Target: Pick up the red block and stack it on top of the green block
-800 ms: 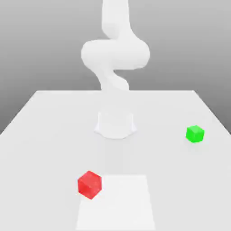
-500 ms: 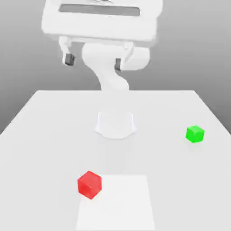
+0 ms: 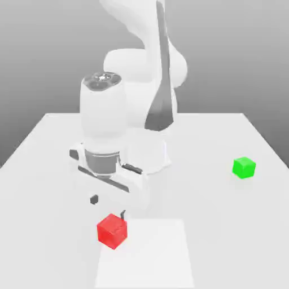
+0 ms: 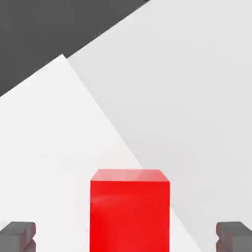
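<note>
The red block [image 3: 112, 230] sits on the table [image 3: 51, 169] near its front edge, toward the exterior view's left. The gripper [image 3: 107, 206] hangs just above and behind it. The green block [image 3: 244, 167] sits well apart, near the table's right edge.

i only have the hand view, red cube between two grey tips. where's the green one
Observer: The green block sits on the table toward the exterior view's right, well apart from the red block.
Operator: is the gripper down on the red one yet
Observer: No. The gripper hangs just above it, open, fingertips above the cube's top.
Operator: anything under the red cube
Observer: It rests at the edge of a brighter white square patch on the table.
</note>
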Controlling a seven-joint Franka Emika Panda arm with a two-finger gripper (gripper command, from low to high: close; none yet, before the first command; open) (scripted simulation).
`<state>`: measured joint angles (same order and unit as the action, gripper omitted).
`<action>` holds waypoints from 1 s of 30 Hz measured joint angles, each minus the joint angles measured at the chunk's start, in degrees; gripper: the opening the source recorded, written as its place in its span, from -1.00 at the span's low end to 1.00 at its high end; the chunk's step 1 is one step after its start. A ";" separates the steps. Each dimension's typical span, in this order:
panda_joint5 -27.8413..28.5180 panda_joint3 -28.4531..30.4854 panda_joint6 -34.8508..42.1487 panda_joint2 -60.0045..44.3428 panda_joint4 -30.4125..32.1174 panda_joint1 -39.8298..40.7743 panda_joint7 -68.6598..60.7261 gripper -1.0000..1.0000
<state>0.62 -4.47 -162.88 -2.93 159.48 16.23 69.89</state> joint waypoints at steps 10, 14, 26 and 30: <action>2.91 2.15 -8.99 -10.60 -1.24 -1.49 2.12 -1.00; 3.22 2.32 -9.53 -11.19 -1.29 -1.60 2.34 -1.00; -0.32 -0.91 2.52 2.87 0.67 0.52 0.69 -1.00; 0.00 -6.10 8.11 8.89 0.99 -3.80 13.38 -1.00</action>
<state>0.61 -10.57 -154.76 5.96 160.47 12.43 83.27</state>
